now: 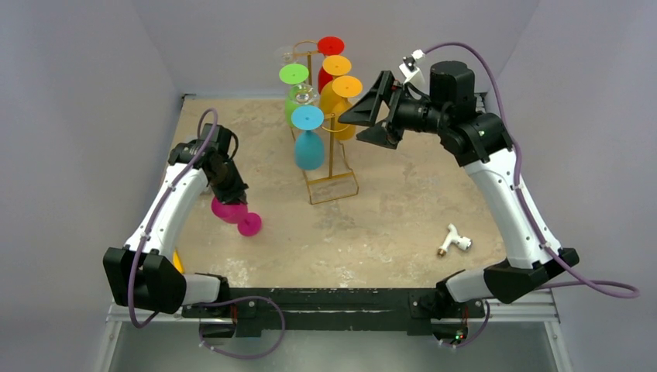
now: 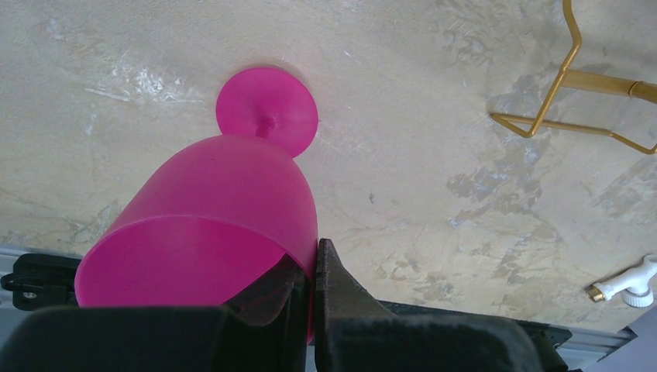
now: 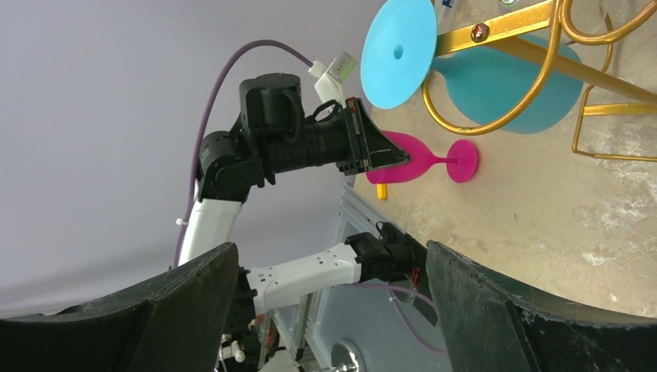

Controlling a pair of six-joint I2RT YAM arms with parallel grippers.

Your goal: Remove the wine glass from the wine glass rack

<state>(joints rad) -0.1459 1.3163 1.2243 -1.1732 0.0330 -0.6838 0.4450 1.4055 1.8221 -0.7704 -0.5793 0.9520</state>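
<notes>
Shows a pink glass (image 2: 217, 209) already off the gold rack (image 1: 331, 167) and well apart from it, rim pinched in the closed left pincer (image 2: 314, 294), foot down at the counter (image 1: 387, 225) — touching or just above, hard to tell. Looks nearly done for this glass, with only standing it up and letting go left; leaves other glasses (image 1: 309, 147) in several colours hanging on the rack, the right pincer (image 1: 364, 120) gaping wide and empty just beside them. Bears no readable brand, label or writing anywhere.
</notes>
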